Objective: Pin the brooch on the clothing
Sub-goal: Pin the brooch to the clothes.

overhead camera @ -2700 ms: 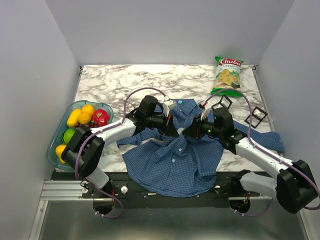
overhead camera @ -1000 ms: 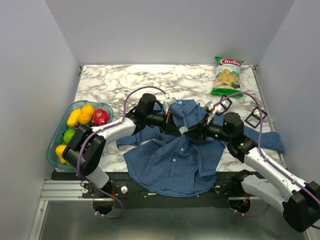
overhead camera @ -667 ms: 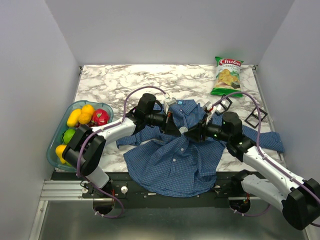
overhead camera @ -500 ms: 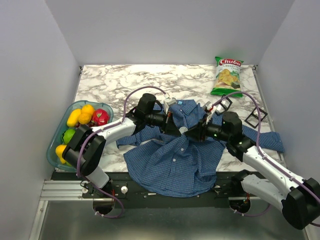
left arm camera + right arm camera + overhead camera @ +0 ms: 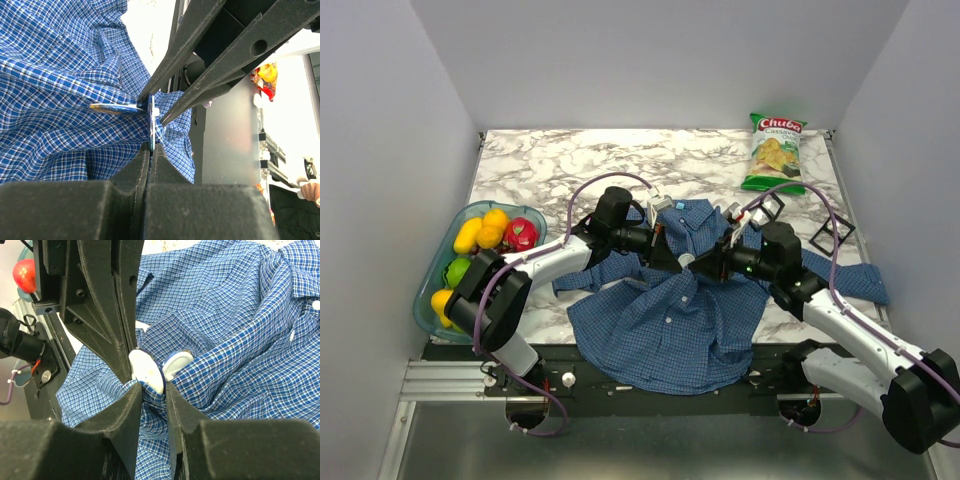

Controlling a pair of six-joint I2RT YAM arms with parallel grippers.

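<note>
The blue checked shirt (image 5: pixel 670 330) lies spread at the table's near middle. The brooch (image 5: pixel 686 259) is a thin white disc with a blue rim at the shirt's chest. My left gripper (image 5: pixel 672 256) is shut on the disc's edge (image 5: pixel 151 122). My right gripper (image 5: pixel 698 265) meets it from the right and is closing on a raised fold of shirt (image 5: pixel 240 315) with the disc's lower edge (image 5: pixel 147 371) in it. A second white disc (image 5: pixel 178 361) sits just behind, half tucked in the cloth; it shows edge-on in the left wrist view (image 5: pixel 114 107).
A clear bowl (image 5: pixel 425 285) of fruit stands at the left edge. A green chips bag (image 5: pixel 775 152) lies at the back right. Two black square frames (image 5: pixel 765 208) (image 5: pixel 832 233) lie right of the collar. The shirt's hem hangs over the near edge.
The right arm has lifted its gripper a little since the earliest frame. In the last second both grippers stay together at the shirt's chest, hardly moving.
</note>
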